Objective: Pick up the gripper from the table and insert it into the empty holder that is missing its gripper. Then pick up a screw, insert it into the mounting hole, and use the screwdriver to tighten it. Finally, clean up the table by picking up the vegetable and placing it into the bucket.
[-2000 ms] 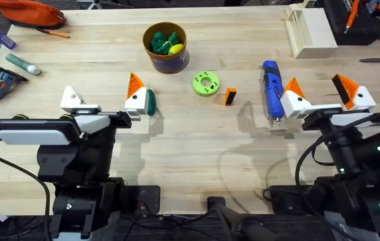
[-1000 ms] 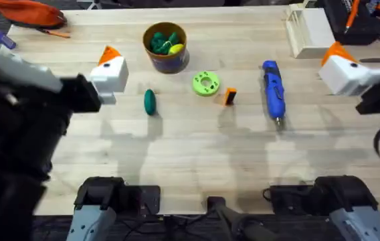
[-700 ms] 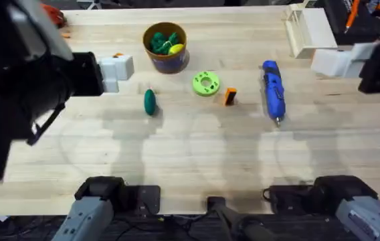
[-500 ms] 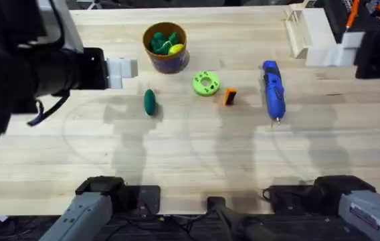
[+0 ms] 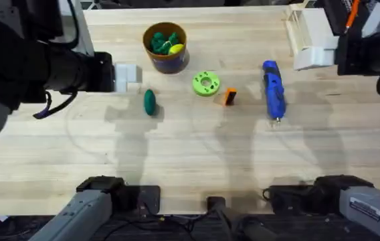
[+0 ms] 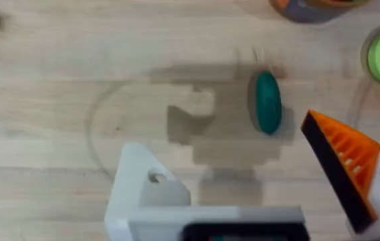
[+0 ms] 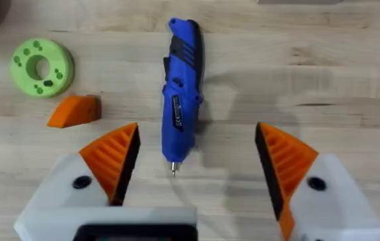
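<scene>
Two arms hang raised above the pale wooden table (image 5: 197,174). Left gripper (image 6: 243,167), jaws spread, has one bare white holder (image 6: 143,194) and one orange pad. The pad (image 5: 229,96) lies at its three o'clock, past the vegetable (image 5: 150,102). Right gripper (image 7: 193,167), spread, straddles the screwdriver (image 7: 182,87) and looks nearer that orange block, which has open wood around it.

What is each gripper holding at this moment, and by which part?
Nothing is held. The right gripper is open above the screwdriver; the left gripper, one pad missing, is open above the vegetable.
</scene>
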`<act>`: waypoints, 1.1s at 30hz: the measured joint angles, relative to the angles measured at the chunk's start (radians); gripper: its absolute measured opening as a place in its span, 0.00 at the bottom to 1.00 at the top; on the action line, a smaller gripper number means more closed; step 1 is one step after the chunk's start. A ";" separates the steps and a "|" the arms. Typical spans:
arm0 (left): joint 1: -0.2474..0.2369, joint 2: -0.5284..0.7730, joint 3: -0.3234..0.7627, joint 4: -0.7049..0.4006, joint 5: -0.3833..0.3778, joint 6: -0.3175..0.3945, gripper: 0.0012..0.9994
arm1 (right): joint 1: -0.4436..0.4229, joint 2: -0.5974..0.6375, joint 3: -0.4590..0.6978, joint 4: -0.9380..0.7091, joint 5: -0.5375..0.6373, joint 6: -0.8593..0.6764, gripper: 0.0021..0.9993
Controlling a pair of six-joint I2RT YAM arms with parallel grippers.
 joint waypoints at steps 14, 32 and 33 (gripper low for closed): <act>-0.131 0.356 0.039 -0.041 0.038 -0.214 0.99 | 0.000 0.000 0.000 0.002 0.000 0.015 0.99; -0.129 0.689 0.041 0.090 0.129 -0.115 0.75 | 0.000 0.000 0.000 0.002 0.000 0.015 0.99; -0.129 0.689 0.041 0.090 0.133 -0.112 0.69 | 0.000 0.000 0.000 0.002 0.000 0.015 0.99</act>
